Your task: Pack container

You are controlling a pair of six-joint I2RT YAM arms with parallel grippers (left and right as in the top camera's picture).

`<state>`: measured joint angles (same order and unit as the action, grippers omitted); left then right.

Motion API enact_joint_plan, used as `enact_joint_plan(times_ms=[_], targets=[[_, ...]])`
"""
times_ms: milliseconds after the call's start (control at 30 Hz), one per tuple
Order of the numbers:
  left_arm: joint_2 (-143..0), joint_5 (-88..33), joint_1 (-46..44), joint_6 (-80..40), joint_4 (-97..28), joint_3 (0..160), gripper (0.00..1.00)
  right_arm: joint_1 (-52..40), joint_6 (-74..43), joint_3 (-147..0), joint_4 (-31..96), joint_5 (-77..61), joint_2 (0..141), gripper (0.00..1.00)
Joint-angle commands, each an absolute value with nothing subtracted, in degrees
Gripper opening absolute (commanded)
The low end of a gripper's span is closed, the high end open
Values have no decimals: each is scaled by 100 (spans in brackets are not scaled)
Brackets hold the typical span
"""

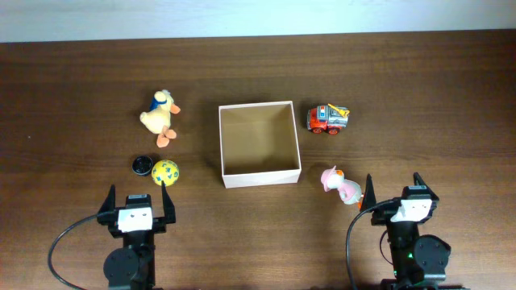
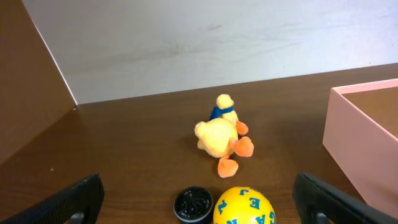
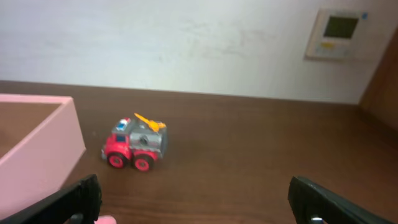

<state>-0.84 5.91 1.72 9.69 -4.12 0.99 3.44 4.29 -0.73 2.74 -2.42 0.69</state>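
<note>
The container, a square shallow white box with a tan inside, stands empty at the table's middle; its wall shows in the left wrist view and the right wrist view. A yellow plush duck, a yellow lettered ball and a small black disc lie to its left. A red toy truck and a pink plush toy lie to its right. My left gripper is open just in front of the ball. My right gripper is open beside the pink toy.
A pale wall runs behind the table's far edge, with a wall panel at the right. A brown side panel stands at the left. Black cables loop by both arm bases.
</note>
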Motion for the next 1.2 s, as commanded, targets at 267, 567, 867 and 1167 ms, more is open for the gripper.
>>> enact_joint_plan(times_ms=[267, 567, 867, 1167], targets=[[-30, 534, 150, 1061, -414, 51, 99, 379, 429, -1297, 587, -425, 423, 99], [-30, 534, 150, 1061, -416, 51, 99, 377, 432, -4147, 1979, -740, 2884, 99], [-30, 534, 150, 1061, -416, 51, 99, 377, 1914, -7953, 5122, -1350, 6191, 99], [-30, 534, 150, 1061, -416, 51, 99, 379, 2226, -9419, 5400, -969, 7913, 99]])
